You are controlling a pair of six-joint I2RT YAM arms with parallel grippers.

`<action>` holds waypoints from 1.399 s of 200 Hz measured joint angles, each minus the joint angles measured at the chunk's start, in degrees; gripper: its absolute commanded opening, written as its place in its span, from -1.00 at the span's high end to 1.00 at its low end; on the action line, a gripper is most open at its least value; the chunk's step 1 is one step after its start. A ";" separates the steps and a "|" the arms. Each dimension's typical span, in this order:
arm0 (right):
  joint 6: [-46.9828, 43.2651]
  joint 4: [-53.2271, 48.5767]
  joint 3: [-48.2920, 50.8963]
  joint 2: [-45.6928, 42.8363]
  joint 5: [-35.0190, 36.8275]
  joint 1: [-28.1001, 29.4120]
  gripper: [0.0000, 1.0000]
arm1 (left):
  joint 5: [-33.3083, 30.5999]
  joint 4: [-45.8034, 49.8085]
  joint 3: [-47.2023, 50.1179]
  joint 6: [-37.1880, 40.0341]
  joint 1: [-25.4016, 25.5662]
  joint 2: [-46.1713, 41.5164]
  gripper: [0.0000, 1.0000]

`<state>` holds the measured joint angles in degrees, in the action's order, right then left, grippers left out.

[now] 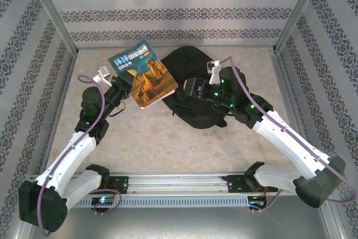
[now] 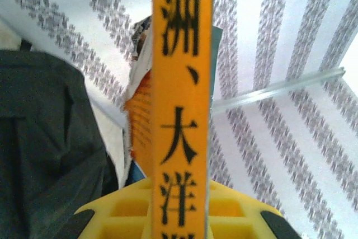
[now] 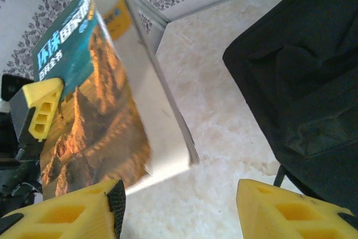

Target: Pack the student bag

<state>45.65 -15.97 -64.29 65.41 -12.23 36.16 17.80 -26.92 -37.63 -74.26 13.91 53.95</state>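
The student bag [image 1: 190,62] is a black fabric backpack lying at the middle back of the table, also seen at the left of the left wrist view [image 2: 39,138] and the right of the right wrist view [image 3: 307,71]. A book [image 1: 146,74] with a teal and orange mountain cover is held tilted above the table, left of the bag. My left gripper [image 1: 126,80] is shut on its orange spine [image 2: 182,110]; one yellow finger [image 3: 45,107] presses the cover. My right gripper [image 1: 184,89] hangs open at the bag's left edge, just right of the book [image 3: 95,99], nothing between its fingers.
The marble-patterned table [image 1: 151,138] is bare in front of the bag. Patterned walls with metal posts [image 1: 61,32] enclose the back and both sides. A rail [image 1: 179,186] carrying both arm bases runs along the near edge.
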 measured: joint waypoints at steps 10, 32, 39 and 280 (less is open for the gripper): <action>3.15 2.69 1.16 -0.09 0.31 0.00 -0.37 | -2.21 -1.31 0.00 -0.87 0.02 0.11 1.00; 10.67 10.14 5.46 -0.13 0.85 0.55 -0.59 | -6.47 -3.19 0.00 -2.21 0.28 0.15 1.00; 13.53 13.05 7.15 -0.11 1.03 0.94 -0.64 | -7.50 -3.63 0.00 -2.62 0.39 0.20 1.00; 36.15 56.46 -2.60 29.90 1.33 8.74 -0.34 | -15.96 -12.39 -3.80 -7.69 3.58 9.05 1.00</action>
<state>81.80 40.49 -66.89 95.31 -10.90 44.91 1.85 -39.31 -41.43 -81.95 17.50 63.00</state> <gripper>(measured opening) 0.695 0.131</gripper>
